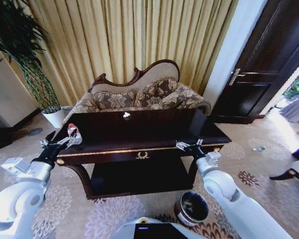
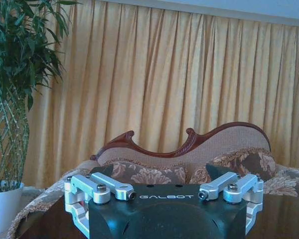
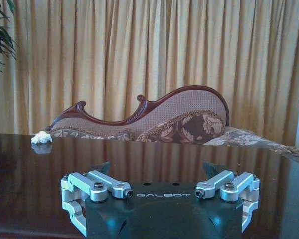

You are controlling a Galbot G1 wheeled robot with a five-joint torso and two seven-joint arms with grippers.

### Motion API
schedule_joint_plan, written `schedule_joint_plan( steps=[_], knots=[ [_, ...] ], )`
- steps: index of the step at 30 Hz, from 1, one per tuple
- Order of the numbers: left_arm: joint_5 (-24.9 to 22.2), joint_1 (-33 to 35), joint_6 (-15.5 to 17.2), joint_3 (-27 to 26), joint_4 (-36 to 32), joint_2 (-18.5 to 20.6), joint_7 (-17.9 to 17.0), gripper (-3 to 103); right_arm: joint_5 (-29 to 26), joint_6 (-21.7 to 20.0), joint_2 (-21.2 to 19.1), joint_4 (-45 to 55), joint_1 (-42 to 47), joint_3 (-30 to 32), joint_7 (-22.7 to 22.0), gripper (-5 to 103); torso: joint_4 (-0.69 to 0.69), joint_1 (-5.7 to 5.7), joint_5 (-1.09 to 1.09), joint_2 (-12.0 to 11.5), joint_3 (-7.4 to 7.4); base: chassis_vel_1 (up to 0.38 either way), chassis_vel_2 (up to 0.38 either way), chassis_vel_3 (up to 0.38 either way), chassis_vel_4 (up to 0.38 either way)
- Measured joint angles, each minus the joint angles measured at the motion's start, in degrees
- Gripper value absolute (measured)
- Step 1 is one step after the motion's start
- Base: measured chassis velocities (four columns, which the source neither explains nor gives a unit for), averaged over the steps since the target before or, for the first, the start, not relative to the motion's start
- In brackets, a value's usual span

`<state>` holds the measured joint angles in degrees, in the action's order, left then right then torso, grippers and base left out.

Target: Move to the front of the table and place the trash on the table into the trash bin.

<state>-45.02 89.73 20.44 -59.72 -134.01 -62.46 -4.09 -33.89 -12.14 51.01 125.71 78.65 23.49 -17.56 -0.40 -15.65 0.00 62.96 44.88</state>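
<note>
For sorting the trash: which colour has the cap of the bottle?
Red. The bottle cap shows best in the head view, near the left gripper.

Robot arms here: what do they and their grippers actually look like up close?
Both arms are smooth, rounded white shells ending in dark wrist sections. The left gripper and right gripper match: a black body printed with "GALBOT" in pale letters, carrying silver metal linkage bars fastened with bolts, and dark finger tips. No loose cables are visible.
</note>
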Motion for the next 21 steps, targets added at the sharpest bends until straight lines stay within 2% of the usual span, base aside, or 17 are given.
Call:
schedule_joint_plan(
  steps=[13,17,20,21],
  knots=[
    [0.57,0.34,-0.02,0.01,-0.28,-0.45,0.03,100,-1.26,-0.37,-0.34,1.14,0.04,-0.57,0.98,100,0.0,-0.01,0.0,0.0,0.0,-0.097,0.11,0.096,-0.108],
    [0.66,0.65,-0.02,0.07,-0.55,-0.91,0.02,100,-2.82,-1.15,-1.33,1.3,-0.93,-0.97,1.21,100,-0.01,-0.02,0.0,-0.01,0.01,-0.011,0.013,0.015,-0.008],
    [1.08,1.53,-0.14,-0.44,-0.72,-1.84,0.12,100,-7.29,-2.18,-4.51,1.09,-3.96,-1.87,1.44,100,-0.01,0.01,0.0,0.0,0.0,0.0,0.0,0.0,0.0],
    [1.08,1.53,-0.14,-0.44,-0.72,-1.84,0.12,100,-7.29,-2.18,-4.51,1.09,-3.96,-1.87,1.44,100,-0.01,0.01,0.0,0.0,0.0,0.0,0.0,0.0,0.0]
  ],
)
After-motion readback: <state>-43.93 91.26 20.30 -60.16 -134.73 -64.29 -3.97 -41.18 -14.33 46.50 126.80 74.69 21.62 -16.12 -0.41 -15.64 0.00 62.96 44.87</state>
